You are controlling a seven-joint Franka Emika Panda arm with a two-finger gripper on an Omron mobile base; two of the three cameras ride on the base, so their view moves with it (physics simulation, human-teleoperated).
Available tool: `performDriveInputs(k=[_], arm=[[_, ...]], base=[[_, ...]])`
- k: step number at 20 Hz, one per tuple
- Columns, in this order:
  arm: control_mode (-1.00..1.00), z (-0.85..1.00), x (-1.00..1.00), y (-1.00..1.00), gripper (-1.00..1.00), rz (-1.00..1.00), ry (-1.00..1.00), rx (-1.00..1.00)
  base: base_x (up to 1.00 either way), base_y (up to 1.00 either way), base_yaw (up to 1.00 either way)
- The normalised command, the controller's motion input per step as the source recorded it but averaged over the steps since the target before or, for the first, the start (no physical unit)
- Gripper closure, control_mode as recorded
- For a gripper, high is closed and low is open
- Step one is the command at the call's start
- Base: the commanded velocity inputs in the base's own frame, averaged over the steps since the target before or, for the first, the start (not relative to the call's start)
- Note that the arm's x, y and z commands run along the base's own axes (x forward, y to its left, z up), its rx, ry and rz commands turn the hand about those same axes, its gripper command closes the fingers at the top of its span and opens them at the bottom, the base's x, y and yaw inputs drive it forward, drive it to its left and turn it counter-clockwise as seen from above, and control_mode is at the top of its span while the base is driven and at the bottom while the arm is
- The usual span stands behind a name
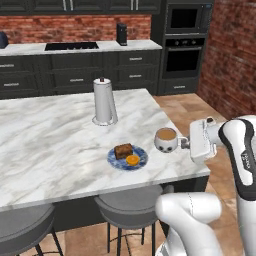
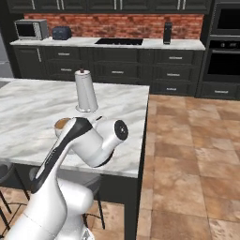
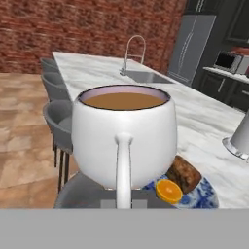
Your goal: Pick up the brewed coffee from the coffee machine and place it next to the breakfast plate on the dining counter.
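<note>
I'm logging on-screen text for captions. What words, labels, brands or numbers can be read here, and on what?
Robot arm: small light lettering on its black band, too blurred to read.
Mug, breakfast plate, paper-towel roll, oven, microwave: no lettering to be seen.
Nothing else carries text.

paper-towel roll (image 1: 104,102): tall, white, upright on a round base, dark knob on top
cooktop (image 1: 71,46): black, flat, set into the far marble tabletop well behind the paper-towel roll
wall ovens (image 1: 184,47): two stacked black units, behind and to the right of the paper-towel roll
microwave (image 2: 31,29): silver-framed, on the far tabletop, behind and left of the paper-towel roll
toaster (image 2: 61,32): dark, just right of the microwave
stools (image 1: 127,205): grey, round, tucked under the near edge, in front of the paper-towel roll
sink faucet (image 3: 132,51): curved, metal, beyond the paper-towel roll in the hand view
brick wall (image 1: 75,28): red, behind the cooktop
</note>
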Motion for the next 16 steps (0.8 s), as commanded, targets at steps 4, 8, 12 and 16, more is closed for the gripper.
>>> performDriveInputs(k=[4, 8, 12, 16], arm=[[-1.0, -0.19, 0.72, -0.35, 1.0, 0.0, 0.19, 0.0], [-1.0, -0.26, 0.59, -0.42, 1.0, 0.0, 0.21, 0.0], [-1.0, -0.36, 0.47, -0.35, 1.0, 0.0, 0.18, 0.0], [-1.0, -0.42, 0.36, -0.13, 1.0, 0.0, 0.04, 0.0]], base=[[0.0, 0.0, 0.0], [0.0, 0.0, 0.0], [0.0, 0.0, 0.0], [0.0, 0.0, 0.0]])
